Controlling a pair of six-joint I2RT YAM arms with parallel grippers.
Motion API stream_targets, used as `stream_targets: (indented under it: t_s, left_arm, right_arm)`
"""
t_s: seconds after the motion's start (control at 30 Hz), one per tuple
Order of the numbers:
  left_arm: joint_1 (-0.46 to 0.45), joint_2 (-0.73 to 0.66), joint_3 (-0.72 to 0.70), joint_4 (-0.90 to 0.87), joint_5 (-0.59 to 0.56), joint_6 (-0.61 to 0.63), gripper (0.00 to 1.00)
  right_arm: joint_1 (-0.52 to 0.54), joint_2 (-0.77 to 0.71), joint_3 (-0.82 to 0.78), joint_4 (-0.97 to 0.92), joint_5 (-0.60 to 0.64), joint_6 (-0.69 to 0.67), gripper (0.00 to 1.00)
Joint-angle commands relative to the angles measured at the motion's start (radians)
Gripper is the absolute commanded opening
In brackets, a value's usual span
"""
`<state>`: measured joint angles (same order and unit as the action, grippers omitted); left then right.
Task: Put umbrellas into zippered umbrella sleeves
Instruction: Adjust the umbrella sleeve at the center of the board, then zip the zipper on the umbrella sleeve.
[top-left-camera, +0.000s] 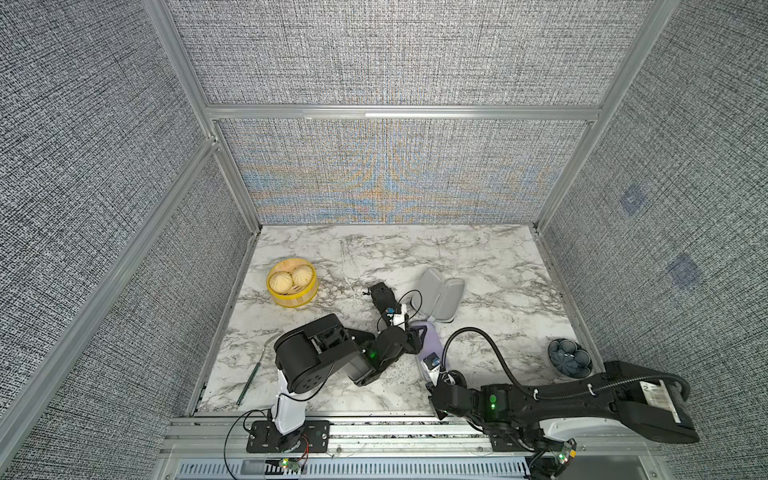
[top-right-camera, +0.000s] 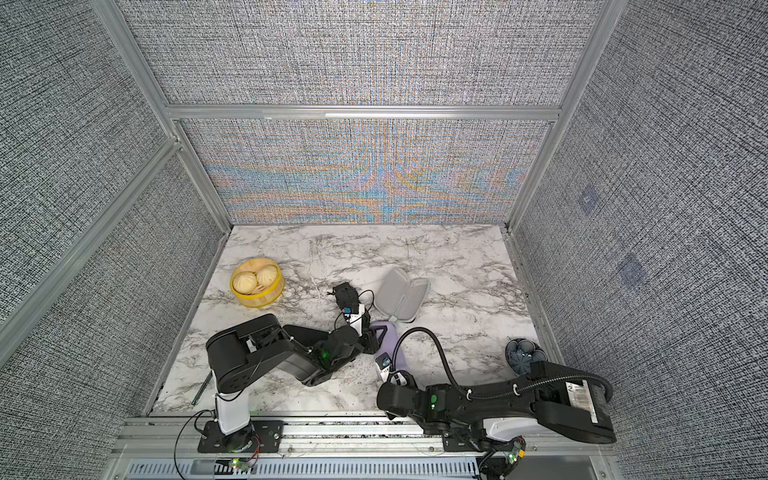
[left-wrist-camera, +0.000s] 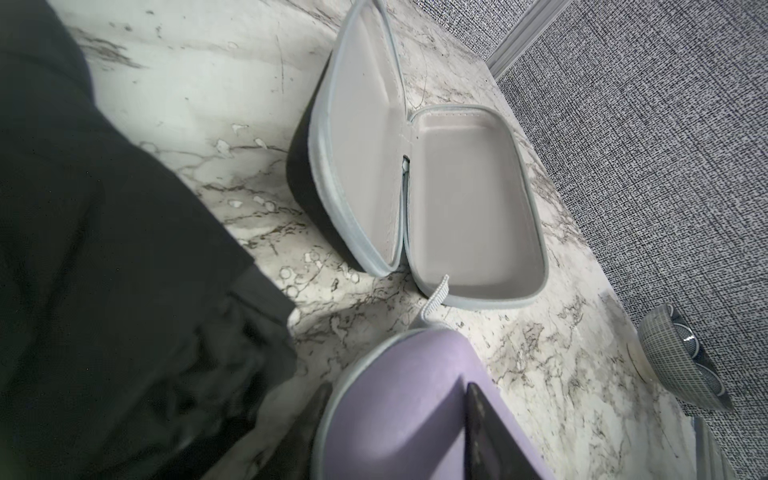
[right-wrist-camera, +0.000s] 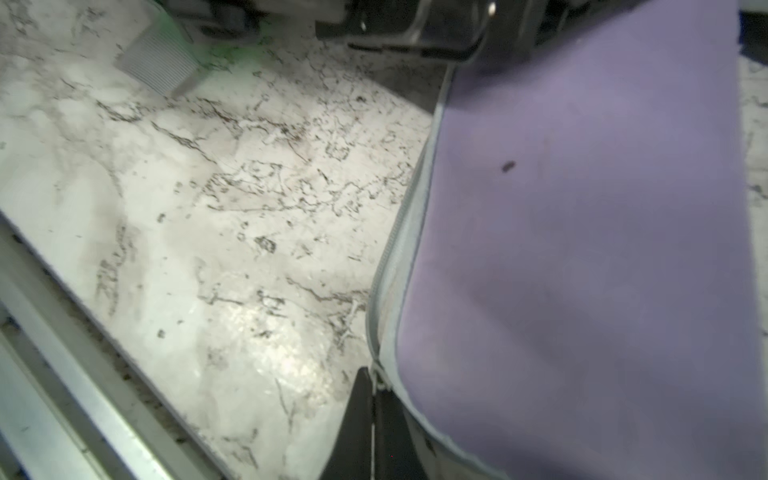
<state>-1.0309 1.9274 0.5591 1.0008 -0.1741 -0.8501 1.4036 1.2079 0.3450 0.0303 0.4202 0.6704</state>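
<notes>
Since the lavender sleeve (top-left-camera: 432, 347) lies looking closed on the marble table (top-left-camera: 478, 257), near and centre between both arms, the step in hand is likely working its zip. The right gripper (right-wrist-camera: 374, 415) is closed, pinching what looks like the zipper pull (right-wrist-camera: 377, 376) at the sleeve's near end. The left gripper (left-wrist-camera: 399, 415) straddles the far end, one finger at the edge and one over the domed top. Its jaws are part-way, and I cannot tell if they clamp or just brace. The open sleeve (top-left-camera: 440, 297), black outside and grey inside, lies splayed and empty just beyond, slightly to the right. The black umbrella (left-wrist-camera: 124, 249) sits just left of it by the left wrist, its fabric wrinkled. The lavender umbrella is not visible; it may be inside the closed sleeve, can't say. Handling guess: the sleeves are light, stiff, smooth shells that will skid on marble unless one end is pinned while the zip runs. Take them by the rim or tab, not the dome. The umbrella is probably light and squashy over a stiff core, so grab it mid-length across the roll to keep it from drooping or unfurling. The steamer basket (top-left-camera: 291, 282) at far left and the patterned bowl (top-left-camera: 569, 357) at right are clutter.
</notes>
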Motion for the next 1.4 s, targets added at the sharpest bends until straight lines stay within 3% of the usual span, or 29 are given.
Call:
stream_targets:
  t_s: [0.0,0.3,0.5,0.83,1.1,1.23,1.37]
  left_arm:
    - [-0.016,-0.025,-0.04,-0.214,0.033,-0.016,0.36]
    - [-0.041,-0.117,-0.126,-0.194,0.04,-0.023,0.43]
    - [-0.041,-0.172,-0.16,-0.194,0.058,-0.017,0.71]
    - [-0.038,-0.375,-0.089,-0.573,-0.153,0.085,0.94]
    - [-0.035,-0.259,0.138,-0.751,-0.103,0.187,0.87]
    - [-0.035,-0.249,0.139,-0.771,-0.121,0.166,0.77]
    - [-0.034,-0.281,0.103,-0.771,-0.066,0.174,0.74]
  right_arm:
    - [-0.017,-0.017,0.0,0.078,0.024,0.0,0.0]
    - [-0.125,-0.162,-0.101,-0.169,-0.031,0.044,0.0]
    - [-0.213,-0.235,-0.17,-0.137,-0.083,0.015,0.0]
    - [-0.297,-0.289,-0.148,-0.167,-0.052,-0.021,0.0]
    - [-0.304,-0.272,-0.148,-0.157,-0.073,-0.029,0.0]
    - [-0.304,-0.276,-0.144,-0.164,-0.08,-0.034,0.0]
    - [-0.304,-0.284,-0.137,-0.176,-0.095,-0.052,0.0]
